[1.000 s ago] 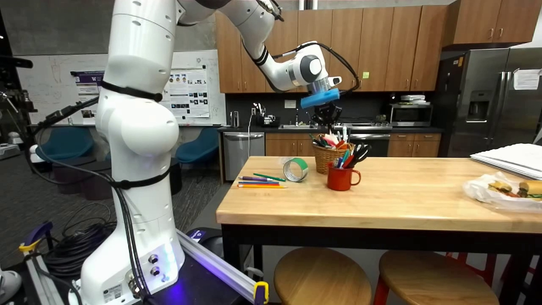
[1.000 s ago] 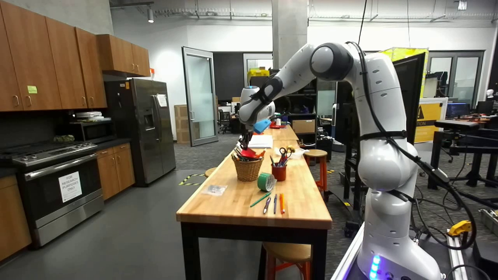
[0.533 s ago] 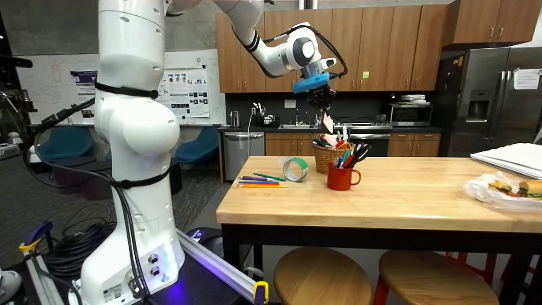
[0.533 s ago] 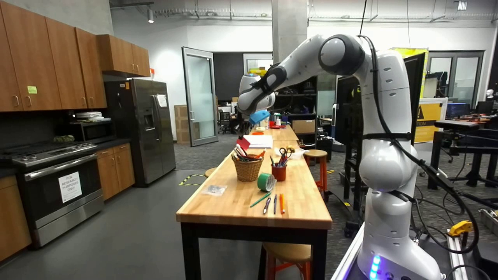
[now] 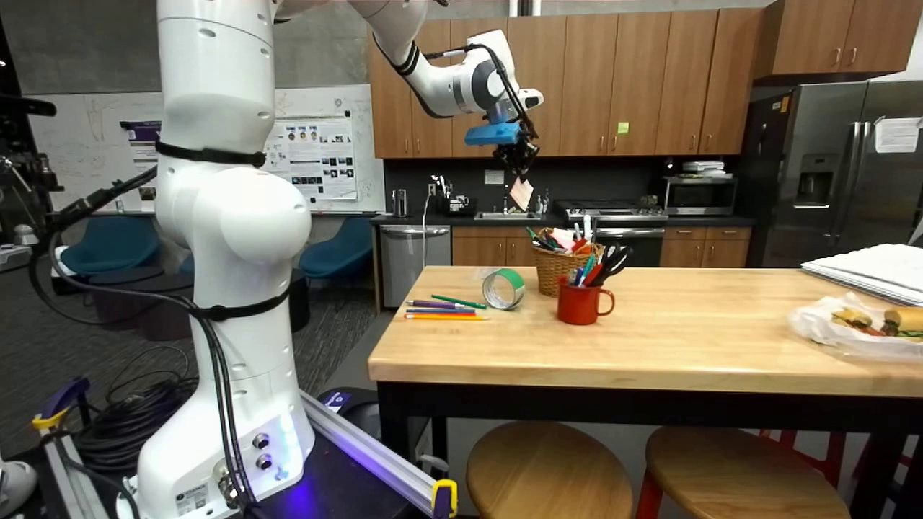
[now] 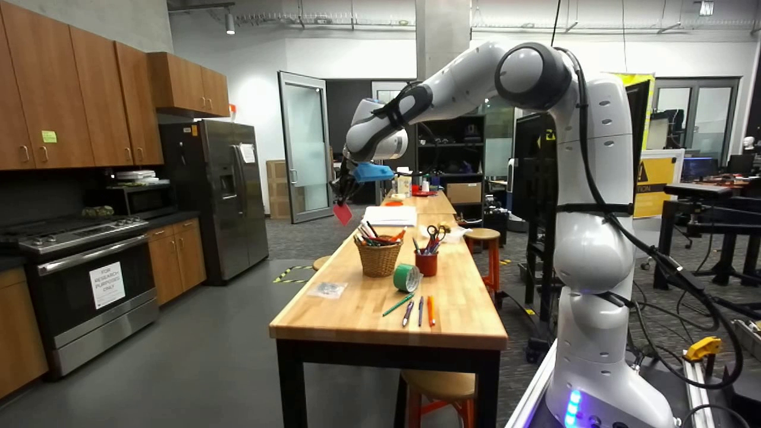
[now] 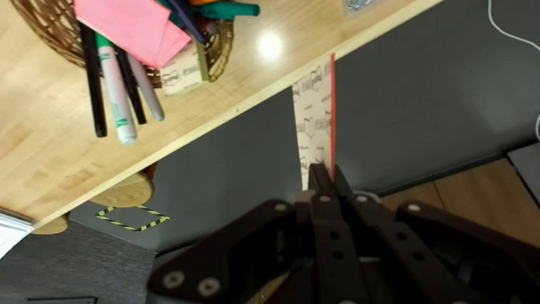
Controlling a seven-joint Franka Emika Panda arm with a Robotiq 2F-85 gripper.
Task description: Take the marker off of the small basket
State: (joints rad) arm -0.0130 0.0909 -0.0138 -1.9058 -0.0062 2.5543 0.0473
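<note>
- Higher than a second ago in an exterior view, my claw (image 5: 520, 174) hangs up and to the side of the brown basket (image 5: 551, 272), with a paper square (image 5: 520, 194) under it.
- In an exterior view, the red mug (image 6: 425, 265) stands on the table (image 6: 351, 318) near the basket, with pens in it.
- In the wrist view, my fingers (image 7: 319, 180) pinch together on the paper square, and a white marker (image 7: 116, 93) sits in the basket.

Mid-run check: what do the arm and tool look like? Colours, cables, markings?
The arm is white and rounded, with dark grey joint rings. Black straps circle it and black cables run along it. The black tool has linked bars and round, paler fasteners; a blue piece sits above it. The base label is too small to read.
</note>
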